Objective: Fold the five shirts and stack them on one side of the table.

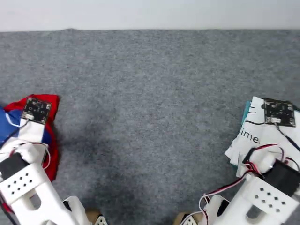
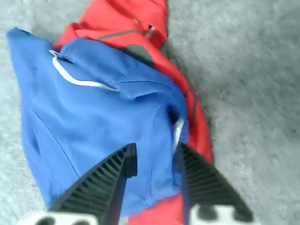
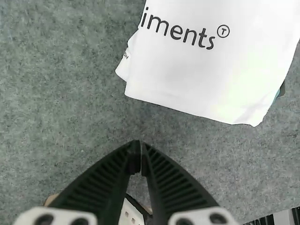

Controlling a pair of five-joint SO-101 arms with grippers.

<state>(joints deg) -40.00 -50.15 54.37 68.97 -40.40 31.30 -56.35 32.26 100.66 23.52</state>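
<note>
A blue shirt (image 2: pixel 93 117) was heaped on a red shirt (image 2: pixel 126 18) at the table's (image 1: pixel 154 93) left edge, below the narrowly parted left gripper (image 2: pixel 155 152). The right gripper (image 3: pixel 140 147) was closed, empty, near a white shirt (image 3: pixel 206 70). The blue alone was best pinched.

The blue cloth shirt (image 2: pixel 93 117) has white trim. The red cloth shirt (image 2: pixel 126 18) has dark grey markings, and the white cloth shirt (image 3: pixel 211 70) carries black lettering. The felt tabletop (image 1: pixel 150 93) is mottled grey.

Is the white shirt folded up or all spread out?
Folded. The white shirt lies as a compact block with straight edges, and stacked layers show at its corner.
</note>
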